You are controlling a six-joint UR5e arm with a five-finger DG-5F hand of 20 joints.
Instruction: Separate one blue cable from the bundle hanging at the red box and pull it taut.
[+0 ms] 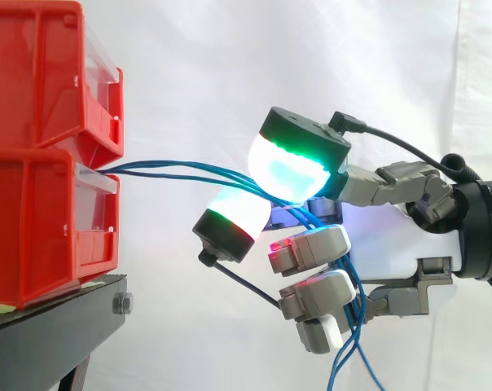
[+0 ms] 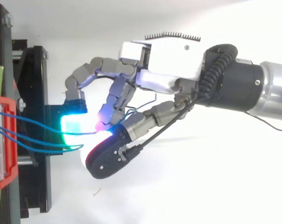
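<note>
Hand (image 1: 393, 244) closed on blue cables (image 1: 181, 171) near red bins (image 1: 42, 155).
Two glowing fingertips (image 1: 291, 167) pinch several strands between them, and other fingers curl round the slack hanging below the palm. From the pinch the cables run left, nearly level and spread apart, to where the stacked bins meet, on a black stand (image 1: 50, 326).
</note>
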